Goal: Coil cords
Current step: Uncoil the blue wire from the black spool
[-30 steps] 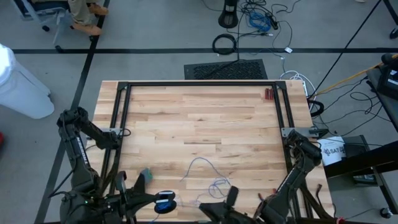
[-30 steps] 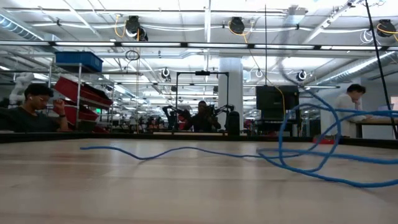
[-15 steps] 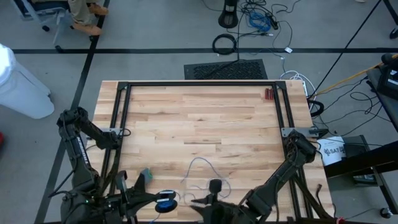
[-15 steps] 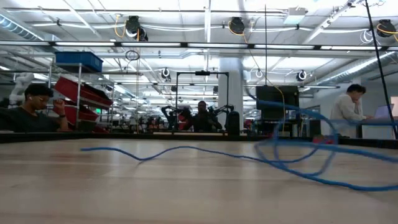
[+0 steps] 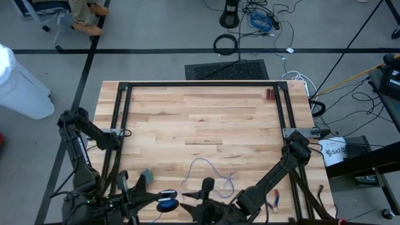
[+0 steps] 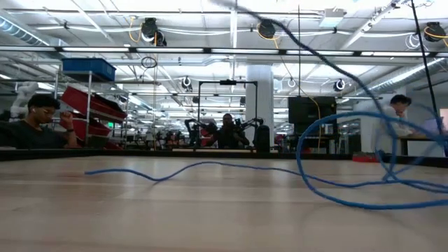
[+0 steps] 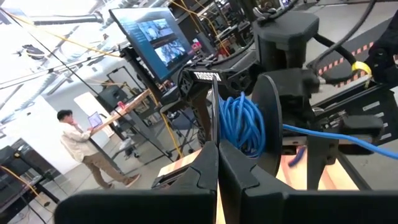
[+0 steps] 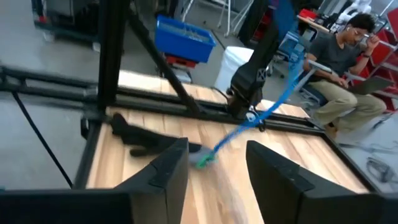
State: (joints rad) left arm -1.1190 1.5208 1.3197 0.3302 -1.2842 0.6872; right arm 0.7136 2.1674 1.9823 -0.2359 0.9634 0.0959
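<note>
A thin blue cord [image 5: 209, 165] lies in loose loops on the wooden table near its front edge. In the low view one loop [image 6: 329, 161] stands up. Part of the cord is wound into a blue coil [image 7: 242, 124] beside a dark round disc [image 7: 273, 118], held up at the near left [image 5: 165, 201]. My left gripper [image 7: 216, 158] is shut next to that coil. My right gripper [image 8: 214, 171] stands open at the near middle [image 5: 195, 194], pointing toward the table's left. A stretch of cord [image 8: 261, 115] runs ahead of its gap, and I cannot tell whether they touch. My left gripper pinches a thin dark plate [image 7: 214, 118], seen edge-on, between its two fingers. The plate sticks out past the fingertips right beside the blue coil. The coil is clear of the table, and a strand of cord [image 7: 336, 134] runs off from it.
A black frame rail [image 5: 200, 84] runs along the far edge and down both sides of the table. A small dark red object [image 5: 270, 94] lies at the far right. A teal piece [image 5: 147, 175] sits near my left arm. People sit beyond the table [image 6: 42, 122].
My right gripper has moved along the near edge toward the table's left, closer to the coil. The cord's loops near it have changed shape. In the low view the standing loop has re-formed, and a strand now rises steeply out of the top.
</note>
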